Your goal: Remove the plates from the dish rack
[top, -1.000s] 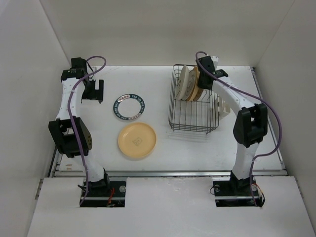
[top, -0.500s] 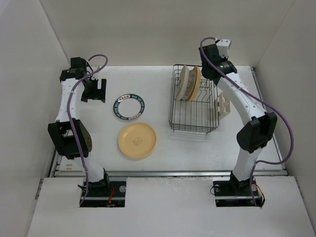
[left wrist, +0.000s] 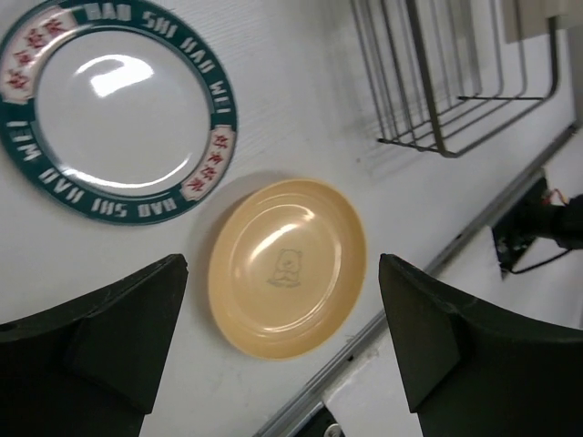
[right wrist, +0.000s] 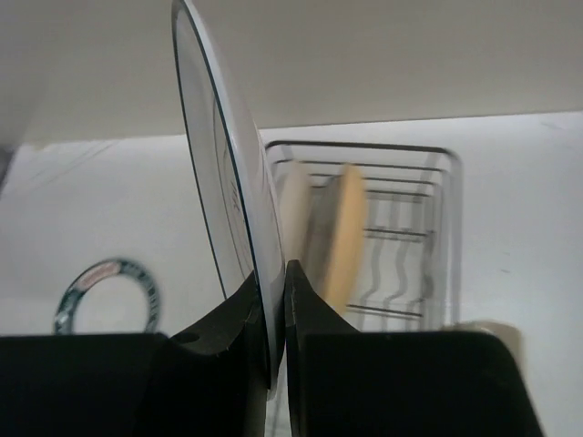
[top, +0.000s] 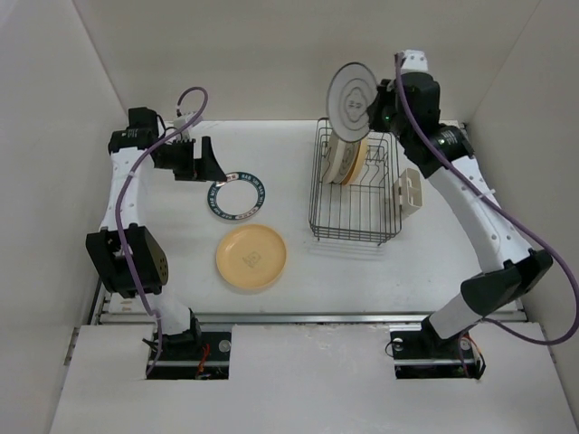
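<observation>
The ringed plate (left wrist: 118, 109) lies on the bench (top: 289, 172), its green rim reading "HAO SHI HAO WEI" in white, with red characters on pale panels. Just beside it the yellow plate (left wrist: 287, 269) shows a small bear outline. The left hand (top: 201, 164) hangs released near them. The right hand (right wrist: 273, 305) is clenched on a white plate (top: 353, 98), upright above the rack (top: 355, 240), where pale and yellow-tan plates (top: 346, 155) stand on edge.
</observation>
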Controlling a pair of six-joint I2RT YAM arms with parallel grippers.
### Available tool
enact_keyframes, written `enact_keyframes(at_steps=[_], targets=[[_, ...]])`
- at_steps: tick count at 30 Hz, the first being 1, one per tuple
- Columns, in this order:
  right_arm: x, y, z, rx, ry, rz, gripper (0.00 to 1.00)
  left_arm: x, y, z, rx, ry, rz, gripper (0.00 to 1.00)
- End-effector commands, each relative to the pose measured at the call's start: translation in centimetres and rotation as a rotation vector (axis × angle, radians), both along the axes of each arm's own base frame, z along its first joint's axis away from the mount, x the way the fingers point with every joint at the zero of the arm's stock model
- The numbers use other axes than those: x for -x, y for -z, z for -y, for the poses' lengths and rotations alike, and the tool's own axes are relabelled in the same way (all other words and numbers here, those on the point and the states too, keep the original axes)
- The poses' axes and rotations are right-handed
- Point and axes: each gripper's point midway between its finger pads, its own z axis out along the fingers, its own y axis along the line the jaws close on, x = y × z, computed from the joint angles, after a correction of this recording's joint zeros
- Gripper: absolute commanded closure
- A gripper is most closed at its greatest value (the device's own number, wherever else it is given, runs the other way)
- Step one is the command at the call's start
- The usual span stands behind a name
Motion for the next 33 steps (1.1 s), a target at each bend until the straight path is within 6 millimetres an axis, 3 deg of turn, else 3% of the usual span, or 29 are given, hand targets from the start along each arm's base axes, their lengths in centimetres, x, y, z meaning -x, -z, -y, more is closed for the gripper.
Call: enact_keyframes(at_steps=[1, 2, 3, 6, 7, 10, 11, 13, 17, 26, 31, 32, 33], targets=[[1.1, 0.9, -10.3, -0.130, -0.459, 0.030, 1.00, 1.8, -2.7, 2.9, 0.184, 0.121, 0.054, 0.17], [1.8, 1.3, -12.0, -0.149, -0.547, 0.027, 1.00, 2.2, -3.3, 3.4, 0.224, 0.140, 0.061, 0.17], [3.2, 2.5, -15.0, -0.186, -0.716, 0.019, 1.00, 2.5, -3.0, 3.6, 0.233, 0.149, 0.056, 0.17], [4.1, 4.7, -18.1, -0.239, -0.909, -0.014, 1.00, 2.2, -2.0, 3.5, 0.206, 0.146, 0.054, 0.17], [4.9, 6.4, -20.0, -0.269, -1.015, -0.066, 1.00, 1.9, -1.9, 3.4, 0.195, 0.144, 0.066, 0.17], [6.7, 7.4, -23.3, -0.298, -1.178, -0.106, 1.00, 2.2, -0.5, 3.1, 0.176, 0.129, 0.032, 0.17], [6.5, 8.9, -24.2, -0.302, -1.194, -0.140, 1.00, 1.7, -0.3, 2.9, 0.154, 0.123, 0.052, 0.17], [6.8, 9.7, -25.2, -0.315, -1.224, -0.154, 1.00, 1.4, 1.5, 2.0, 0.099, 0.086, 0.019, 0.17], [7.1, 11.1, -26.9, -0.332, -1.279, -0.190, 1.00, 1.5, 2.9, 1.6, 0.068, 0.069, -0.015, 0.24], [8.3, 12.9, -28.9, -0.383, -1.359, -0.254, 1.00, 2.4, 2.9, 2.6, 0.145, 0.103, -0.060, 0.49], [8.4, 13.6, -29.5, -0.383, -1.365, -0.269, 1.00, 3.1, 1.0, 3.6, 0.230, 0.148, -0.064, 0.77], [8.4, 13.6, -29.5, -0.390, -1.362, -0.276, 1.00, 3.5, 0.9, 3.8, 0.244, 0.156, -0.076, 0.95], [8.4, 13.6, -29.5, -0.390, -1.362, -0.276, 1.00, 3.2, 0.7, 3.9, 0.256, 0.154, -0.080, 1.00]])
